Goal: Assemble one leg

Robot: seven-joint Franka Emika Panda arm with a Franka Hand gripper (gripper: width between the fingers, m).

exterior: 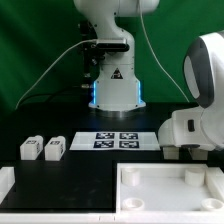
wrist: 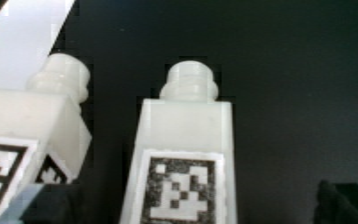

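In the wrist view two legs lie side by side on the black table, each a stubby white block with a rounded peg and a square tag. One leg [wrist: 186, 150] lies midway between my fingers; the other leg [wrist: 34, 125] lies beside it. My gripper [wrist: 197, 205] is open, and both dark fingertips [wrist: 348, 200] stand well clear of the leg. In the exterior view the gripper [exterior: 185, 153] hangs low at the right and hides most of these two legs. Two more legs [exterior: 30, 148] [exterior: 53, 148] lie at the exterior view's left.
The marker board [exterior: 115, 140] lies in the middle of the table, and its white edge [wrist: 25, 30] shows in the wrist view. A large white tray-shaped piece [exterior: 170, 180] lies at the front right. The robot base [exterior: 112, 75] stands behind.
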